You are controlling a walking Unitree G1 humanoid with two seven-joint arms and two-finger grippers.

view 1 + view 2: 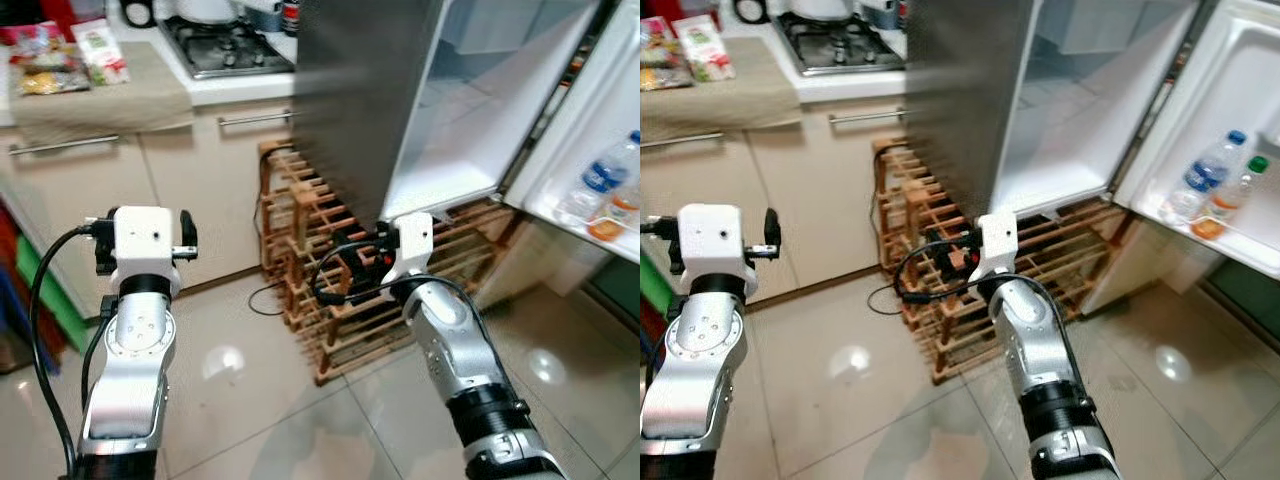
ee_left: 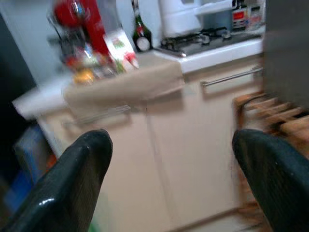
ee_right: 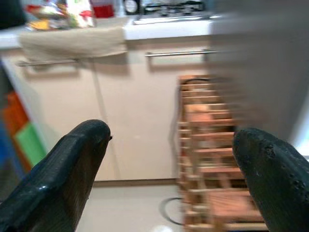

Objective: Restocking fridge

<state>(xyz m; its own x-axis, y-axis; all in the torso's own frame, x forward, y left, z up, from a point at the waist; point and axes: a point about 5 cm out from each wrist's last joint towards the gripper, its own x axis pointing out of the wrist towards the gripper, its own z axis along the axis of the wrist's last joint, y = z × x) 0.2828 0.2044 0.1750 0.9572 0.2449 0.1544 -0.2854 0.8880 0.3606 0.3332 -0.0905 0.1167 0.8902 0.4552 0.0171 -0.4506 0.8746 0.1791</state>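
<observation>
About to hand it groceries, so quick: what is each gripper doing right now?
Left gripper: open, holding nothing, facing the cabinets.
Right gripper: open, holding nothing, facing the wooden rack.

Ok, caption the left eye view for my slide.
Both arms raised before the open fridge door, bottles on its shelf, wooden rack below.

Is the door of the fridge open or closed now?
Open. The fridge door stands swung out, its white inner side facing the compartment, and water bottles stand on an inside shelf.
</observation>
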